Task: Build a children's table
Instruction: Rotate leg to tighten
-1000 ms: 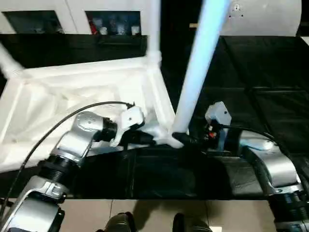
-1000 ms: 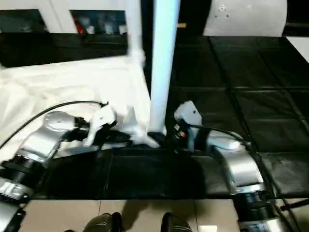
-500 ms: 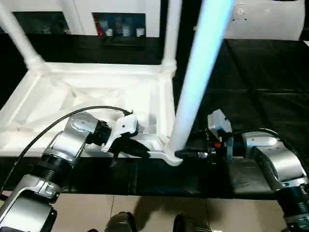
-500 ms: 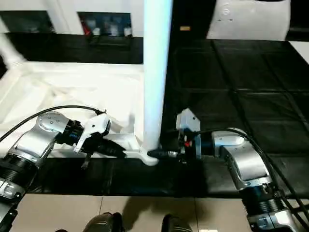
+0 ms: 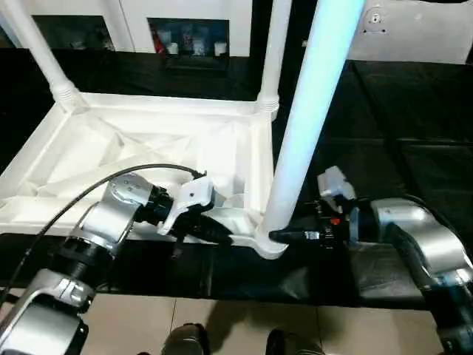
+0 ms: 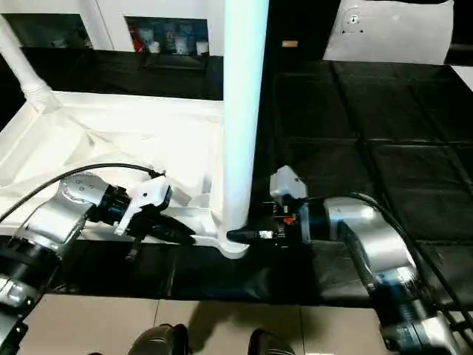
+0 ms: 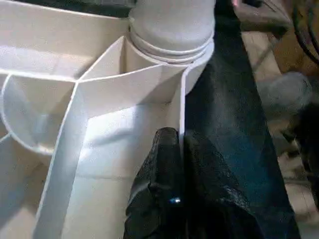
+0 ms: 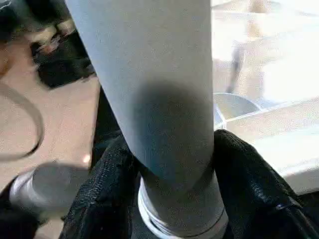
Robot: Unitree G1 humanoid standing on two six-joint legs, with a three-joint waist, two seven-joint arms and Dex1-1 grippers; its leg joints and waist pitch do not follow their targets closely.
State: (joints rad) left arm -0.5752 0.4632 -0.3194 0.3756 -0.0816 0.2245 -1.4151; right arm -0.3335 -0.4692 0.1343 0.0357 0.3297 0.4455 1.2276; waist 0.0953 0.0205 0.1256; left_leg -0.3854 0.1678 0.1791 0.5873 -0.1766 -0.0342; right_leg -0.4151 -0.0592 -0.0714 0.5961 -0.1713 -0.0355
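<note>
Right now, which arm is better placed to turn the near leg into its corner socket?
Probably the right. Its fingers already sit on both sides of the near leg just above the socket, while the left gripper is pinched on the table's rim wall, steadying it.

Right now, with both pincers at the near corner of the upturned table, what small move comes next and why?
Probably twist the leg further into its socket: the right pincer straddles its base, while the left pincer clamps the table's rim steady.
</note>
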